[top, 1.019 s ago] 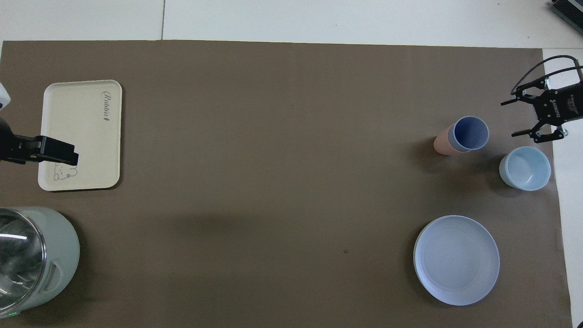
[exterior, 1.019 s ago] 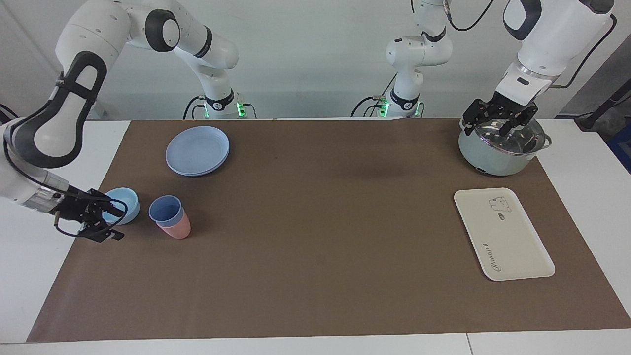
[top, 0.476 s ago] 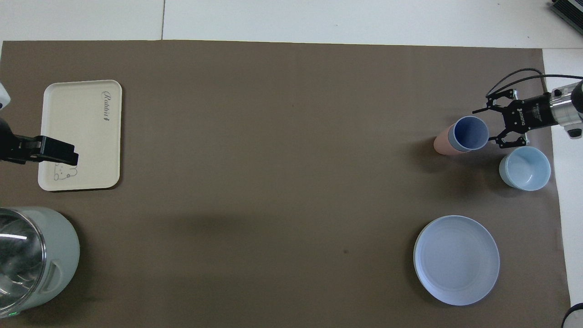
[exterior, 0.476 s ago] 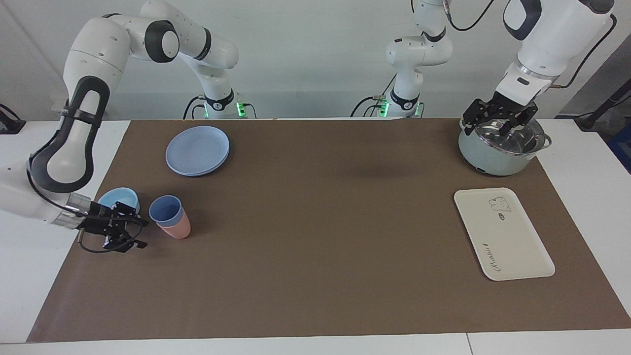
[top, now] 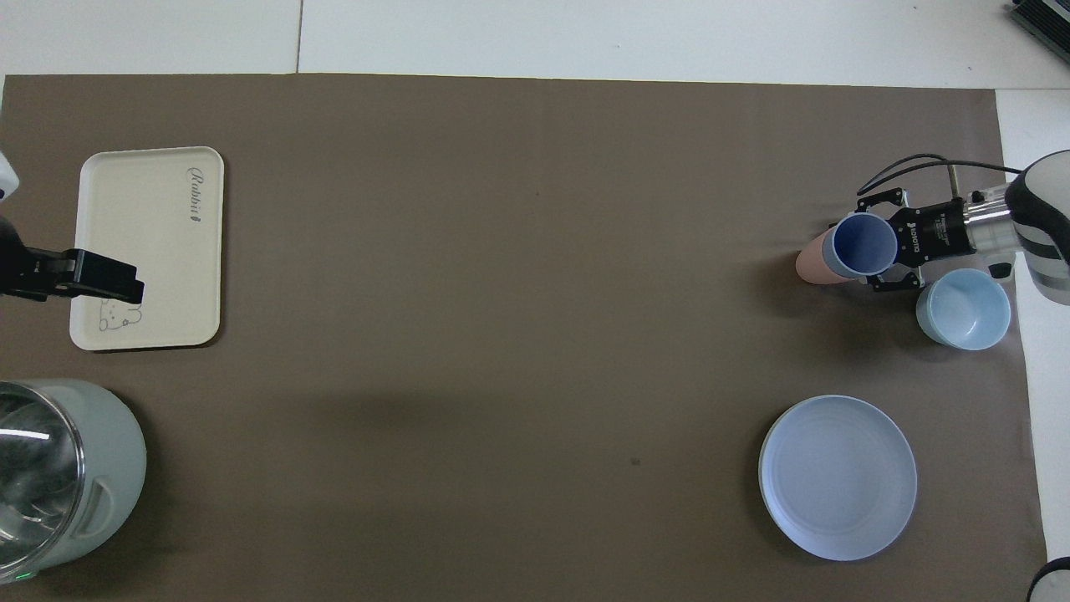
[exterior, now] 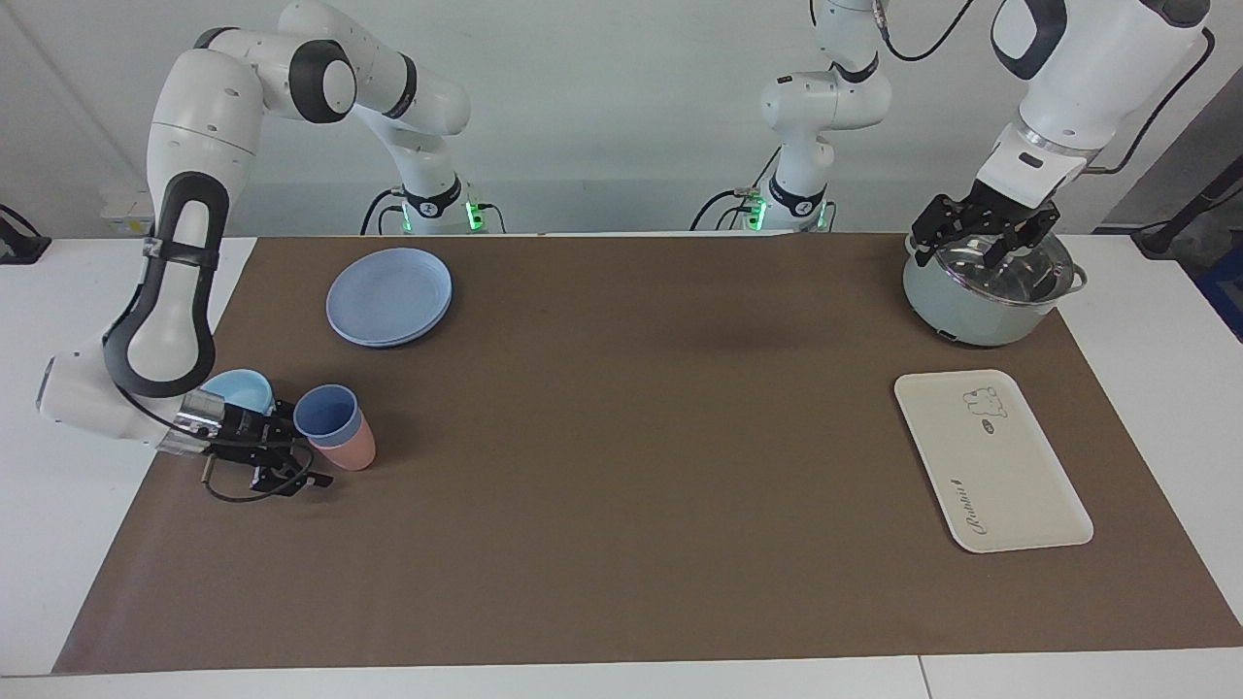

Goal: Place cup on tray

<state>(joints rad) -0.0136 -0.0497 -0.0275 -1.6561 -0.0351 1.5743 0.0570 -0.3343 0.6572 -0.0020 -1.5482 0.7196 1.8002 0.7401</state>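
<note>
The periwinkle-blue cup [exterior: 325,412] stands nested in a salmon-pink tumbler [exterior: 355,450] at the right arm's end of the table; it also shows in the overhead view [top: 861,247]. My right gripper [exterior: 303,449] is open and low at the mat, with one finger on each side of the stack [top: 873,242]. I cannot tell whether the fingers touch it. The cream-white tray [exterior: 1010,471] lies flat at the left arm's end [top: 142,251]. My left gripper [exterior: 983,243] waits above the tray.
A light-blue bowl [exterior: 238,388] sits close beside the right gripper's wrist, nearer to the robots. A round blue plate [exterior: 388,296] lies nearer to the robots than the cups. A pale-green pot [exterior: 971,311] with a glass lid stands nearer to the robots than the tray.
My right gripper has moved in from the mat's edge, past the bowl, to the cup stack, and its open fingers now straddle it. The cups, tray and left arm have not moved.
</note>
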